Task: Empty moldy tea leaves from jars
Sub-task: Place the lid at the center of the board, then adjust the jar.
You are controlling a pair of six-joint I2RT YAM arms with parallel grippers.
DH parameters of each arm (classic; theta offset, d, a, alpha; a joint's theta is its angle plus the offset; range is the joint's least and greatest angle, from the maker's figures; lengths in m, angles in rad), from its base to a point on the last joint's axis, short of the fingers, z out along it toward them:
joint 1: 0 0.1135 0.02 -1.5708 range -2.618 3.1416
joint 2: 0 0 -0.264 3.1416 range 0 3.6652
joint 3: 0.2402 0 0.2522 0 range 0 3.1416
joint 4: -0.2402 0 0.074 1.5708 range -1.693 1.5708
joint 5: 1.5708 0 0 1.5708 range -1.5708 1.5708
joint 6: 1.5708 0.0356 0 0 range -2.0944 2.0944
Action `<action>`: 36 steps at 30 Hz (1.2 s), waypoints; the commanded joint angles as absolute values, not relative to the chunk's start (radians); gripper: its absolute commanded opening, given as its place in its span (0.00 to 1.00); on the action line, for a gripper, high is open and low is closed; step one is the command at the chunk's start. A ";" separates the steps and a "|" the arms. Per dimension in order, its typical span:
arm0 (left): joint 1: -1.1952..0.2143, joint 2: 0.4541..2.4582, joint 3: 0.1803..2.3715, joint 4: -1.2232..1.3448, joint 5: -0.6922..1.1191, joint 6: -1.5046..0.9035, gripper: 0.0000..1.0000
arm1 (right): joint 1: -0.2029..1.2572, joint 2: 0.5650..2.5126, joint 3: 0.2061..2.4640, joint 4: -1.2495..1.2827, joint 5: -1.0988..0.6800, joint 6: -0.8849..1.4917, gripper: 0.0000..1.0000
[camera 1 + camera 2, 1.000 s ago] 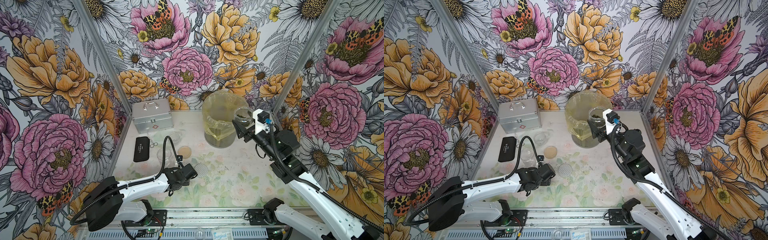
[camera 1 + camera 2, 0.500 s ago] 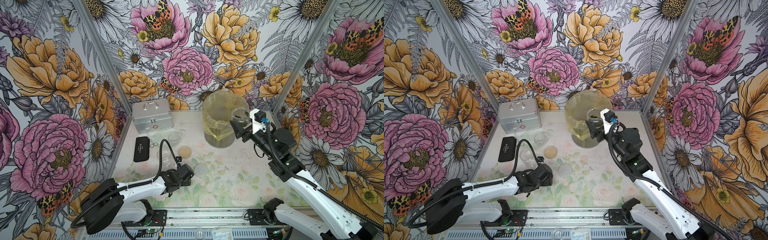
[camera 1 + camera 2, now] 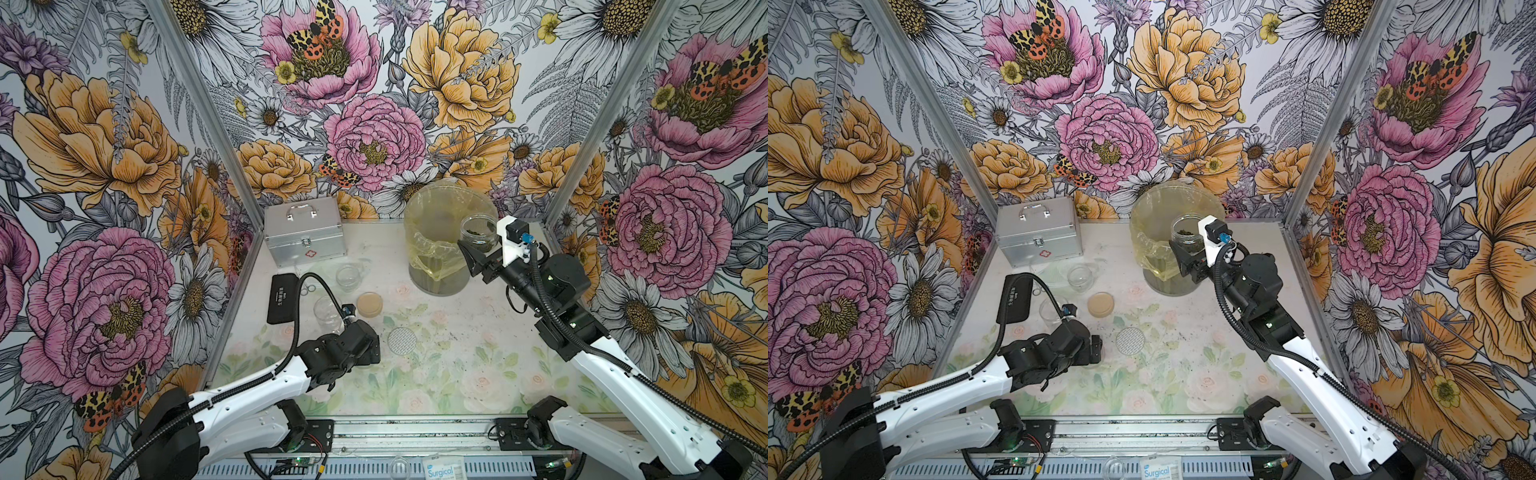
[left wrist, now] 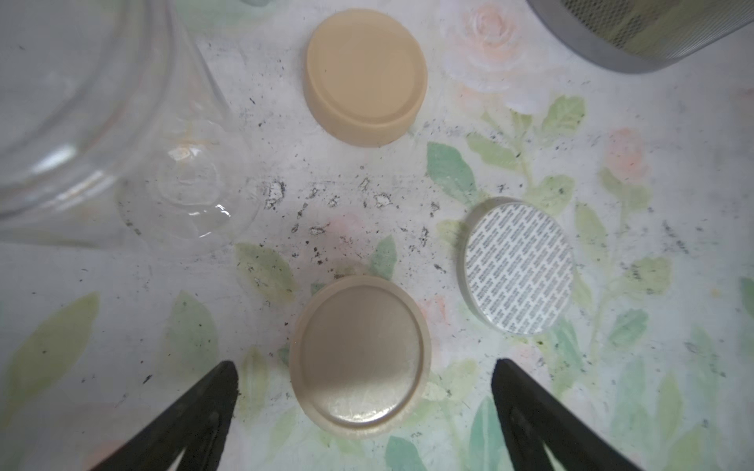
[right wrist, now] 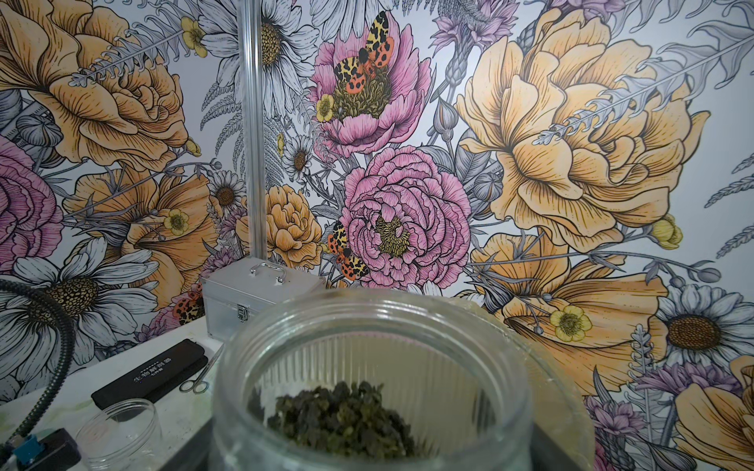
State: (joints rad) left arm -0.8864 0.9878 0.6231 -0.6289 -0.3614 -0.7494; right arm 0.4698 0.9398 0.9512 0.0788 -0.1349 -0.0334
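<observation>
My right gripper (image 3: 482,249) is shut on an open clear jar (image 3: 478,226), held upright in the air right beside the bin's rim. Dark green-brown tea leaves (image 5: 342,416) lie in its bottom. Low over the table, my left gripper (image 4: 364,367) stands open. A tan lid (image 4: 359,354) lies flat below its fingers, touching neither. Two empty jars (image 3: 347,276) (image 3: 327,309) stand lidless on the table's left. The nearer one (image 4: 81,102) is close beside my left gripper.
A second tan lid (image 3: 370,304) and a silver-white dotted lid (image 3: 402,340) lie mid-table. The big translucent bin (image 3: 415,208) with its yellow bag stands at the back. A silver case (image 3: 303,232), a black case (image 3: 282,297) and small scissors (image 3: 305,289) are at back left.
My left gripper has opened wider and risen a little. My right gripper has carried the jar slightly left, closer to the bin.
</observation>
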 commanded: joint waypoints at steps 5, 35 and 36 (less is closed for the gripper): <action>-0.631 0.945 1.042 -0.736 -0.026 -0.816 0.84 | 0.465 0.976 0.968 0.142 -0.309 -0.073 0.00; -0.732 1.512 1.752 -0.927 0.333 -0.784 0.39 | 0.504 1.114 0.980 0.021 -0.602 -0.282 0.00; -0.732 1.513 1.748 -0.926 0.331 -0.785 0.34 | 0.505 1.117 0.982 0.021 -0.595 -0.288 0.00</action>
